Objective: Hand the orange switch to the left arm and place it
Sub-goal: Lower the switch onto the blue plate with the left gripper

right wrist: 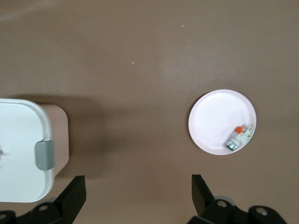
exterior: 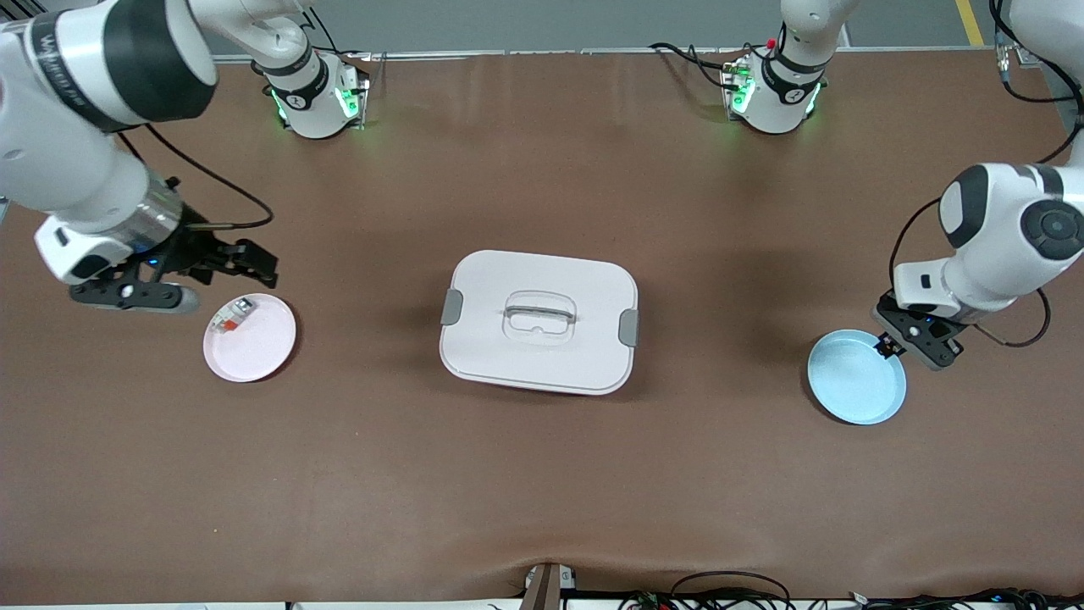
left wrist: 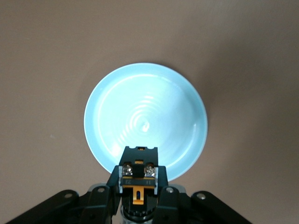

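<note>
The orange switch [left wrist: 138,161], a tiny black block with an orange tab and two screws, sits between the jaws of my left gripper [left wrist: 138,184]. My left gripper [exterior: 889,343] is shut on it and holds it over the rim of the light blue plate [exterior: 855,381], which also shows in the left wrist view [left wrist: 145,116]. My right gripper [exterior: 258,264] is open and empty, in the air over the table beside the pink plate [exterior: 254,343]; it also shows in the right wrist view [right wrist: 138,196]. The white box [exterior: 539,320] stands in the middle of the table between the two plates.
A small white piece with a red-orange patch [exterior: 230,316] lies on the pink plate; it also shows in the right wrist view [right wrist: 239,136]. The box's corner with a grey latch [right wrist: 45,155] shows in the right wrist view. Both arm bases stand at the table's robot edge.
</note>
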`<state>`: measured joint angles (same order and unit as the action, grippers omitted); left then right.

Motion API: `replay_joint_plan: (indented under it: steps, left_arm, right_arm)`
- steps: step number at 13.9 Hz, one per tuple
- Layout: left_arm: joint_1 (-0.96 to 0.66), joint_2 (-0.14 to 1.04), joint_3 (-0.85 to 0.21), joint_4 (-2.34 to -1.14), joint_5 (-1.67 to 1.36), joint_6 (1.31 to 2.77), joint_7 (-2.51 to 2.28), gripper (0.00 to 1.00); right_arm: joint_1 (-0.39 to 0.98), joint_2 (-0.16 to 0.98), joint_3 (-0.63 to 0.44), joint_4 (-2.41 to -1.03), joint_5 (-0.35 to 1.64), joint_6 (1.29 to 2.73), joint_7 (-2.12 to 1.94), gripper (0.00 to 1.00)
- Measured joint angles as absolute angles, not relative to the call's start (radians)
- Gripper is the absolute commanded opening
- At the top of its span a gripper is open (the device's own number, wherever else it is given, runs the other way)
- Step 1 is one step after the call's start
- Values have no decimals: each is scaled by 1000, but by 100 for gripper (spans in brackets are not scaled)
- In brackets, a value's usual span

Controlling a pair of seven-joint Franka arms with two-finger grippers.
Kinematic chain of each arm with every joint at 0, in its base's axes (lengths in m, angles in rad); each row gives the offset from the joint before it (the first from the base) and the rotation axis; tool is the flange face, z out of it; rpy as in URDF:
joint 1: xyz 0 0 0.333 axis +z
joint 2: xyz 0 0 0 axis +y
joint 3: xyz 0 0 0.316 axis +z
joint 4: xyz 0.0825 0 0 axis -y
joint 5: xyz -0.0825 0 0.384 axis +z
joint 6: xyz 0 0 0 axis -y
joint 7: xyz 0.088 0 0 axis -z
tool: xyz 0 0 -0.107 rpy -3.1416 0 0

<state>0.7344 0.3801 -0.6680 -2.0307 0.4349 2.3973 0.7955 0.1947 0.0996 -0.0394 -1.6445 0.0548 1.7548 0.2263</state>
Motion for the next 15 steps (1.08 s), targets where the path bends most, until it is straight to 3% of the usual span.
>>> replay_joint_plan:
  steps: [4,8,15]
  left_arm:
    - [716,524,-672,-1958,642,2403,816,0]
    - [659,591,-675,-1938,810,2403,819,0]
    - [670,663,-671,-1937,942,2415,857,0]
  right_arm:
    - [93,98,-33,-1645,55,1761,109,100]
    - [-5,82,1,-1645,54,1750,51,100]
    - [-6,23,25,-1644,54,1665,50,100]
